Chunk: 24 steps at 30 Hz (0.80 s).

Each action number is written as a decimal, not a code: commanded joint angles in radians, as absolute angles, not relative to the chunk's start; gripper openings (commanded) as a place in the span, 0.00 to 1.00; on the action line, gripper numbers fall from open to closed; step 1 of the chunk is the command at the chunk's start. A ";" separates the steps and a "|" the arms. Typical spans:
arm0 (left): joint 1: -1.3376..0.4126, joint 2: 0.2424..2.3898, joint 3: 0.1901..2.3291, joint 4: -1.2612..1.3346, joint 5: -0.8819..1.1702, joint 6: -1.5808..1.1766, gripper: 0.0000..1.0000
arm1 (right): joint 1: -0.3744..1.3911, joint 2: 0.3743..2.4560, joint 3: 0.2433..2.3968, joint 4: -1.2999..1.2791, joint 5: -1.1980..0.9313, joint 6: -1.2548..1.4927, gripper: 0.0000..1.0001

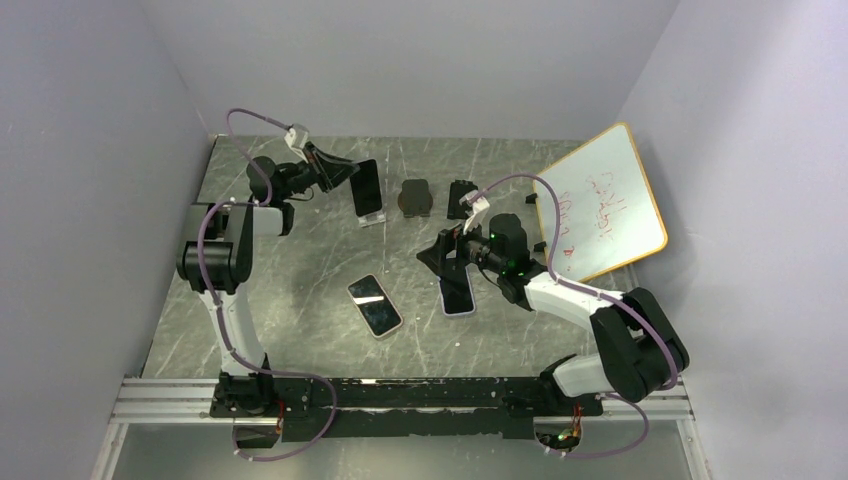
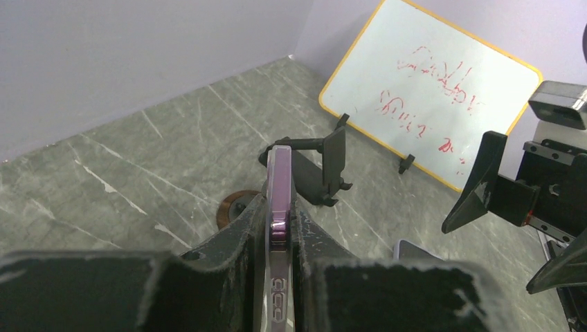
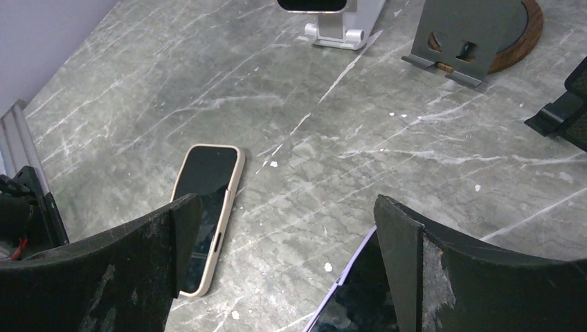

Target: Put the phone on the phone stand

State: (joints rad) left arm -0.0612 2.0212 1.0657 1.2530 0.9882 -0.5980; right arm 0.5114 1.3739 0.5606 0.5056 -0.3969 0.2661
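Observation:
A dark phone with a purple edge (image 1: pixel 366 186) stands nearly upright at the back left, its lower end just above the small silver phone stand (image 1: pixel 372 218). My left gripper (image 1: pixel 345 172) is shut on its sides; in the left wrist view the purple edge (image 2: pixel 280 187) runs between the two fingers. My right gripper (image 1: pixel 446 256) hangs open, low over the table, above a purple-cased phone (image 1: pixel 458 296) that lies flat. In the right wrist view that phone (image 3: pixel 356 301) shows beside the right finger, and the silver stand (image 3: pixel 339 29) lies far ahead.
A beige-cased phone (image 1: pixel 374 305) lies flat in the middle, next to the left finger (image 3: pixel 138 263) in the right wrist view. A grey stand on a round wooden base (image 1: pixel 415 197) and a black stand (image 1: pixel 461 198) sit at the back. A whiteboard (image 1: pixel 600 200) leans at the right wall.

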 commanded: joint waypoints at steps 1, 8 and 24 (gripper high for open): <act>-0.055 2.029 1.100 1.296 0.996 -0.557 0.05 | 0.505 1.387 0.561 0.534 -0.410 0.255 1.00; -0.055 2.076 1.118 1.295 0.999 -0.552 0.05 | 0.505 1.407 0.567 0.537 -0.421 0.253 1.00; -0.058 2.139 1.109 1.357 0.991 -0.549 0.05 | 0.505 1.448 0.572 0.546 -0.440 0.253 1.00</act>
State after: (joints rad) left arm -0.0605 2.1288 1.0821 1.2785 0.9897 -0.5968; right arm 0.5114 1.4391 0.5606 0.5117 -0.4267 0.2649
